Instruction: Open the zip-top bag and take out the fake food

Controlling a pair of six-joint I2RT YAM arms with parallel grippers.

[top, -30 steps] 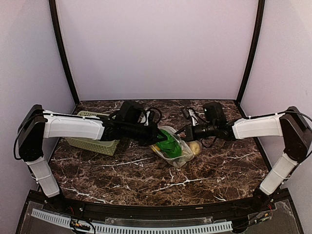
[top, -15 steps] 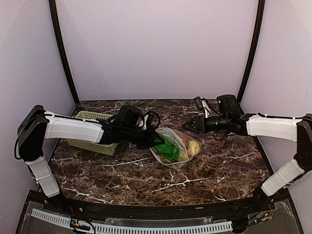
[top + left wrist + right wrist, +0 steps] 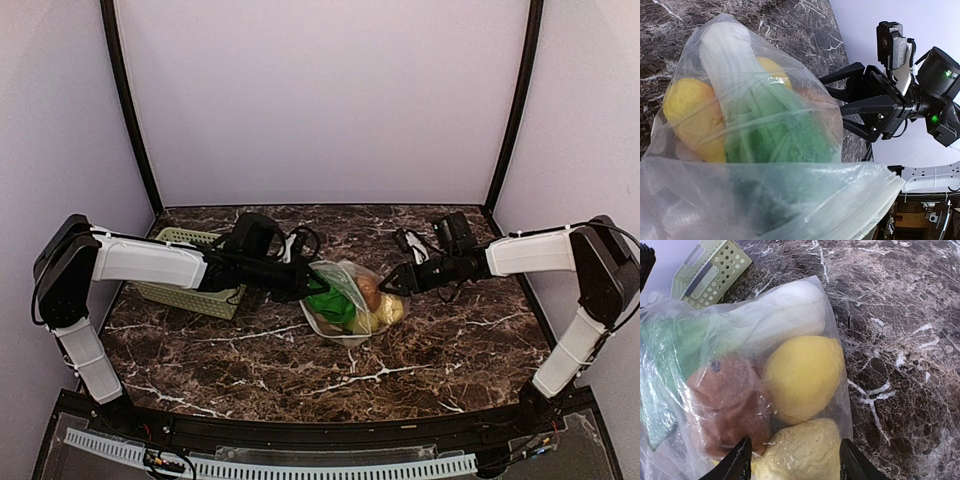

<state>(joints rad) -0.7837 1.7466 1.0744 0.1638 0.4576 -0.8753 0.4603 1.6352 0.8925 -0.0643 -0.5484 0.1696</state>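
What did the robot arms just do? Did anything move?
The right gripper backed away from the zip-top bag, then came back to it, jaws open, not gripping. The left gripper kept holding the green leafy toy, hardly moving. The fake food stayed inside, and the green basket did not move.

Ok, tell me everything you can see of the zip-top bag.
The zip-top bag is clear, soft, crinkled plastic, bulging with toy food: yellow lemon-like pieces, a green leafy one, a brown one, a white one. It lies on the dark marble table. The left gripper seems to pinch the green leafy piece at the bag's left side, plastic draping over that wrist camera. The open right gripper sits at its right side; contact is unclear.
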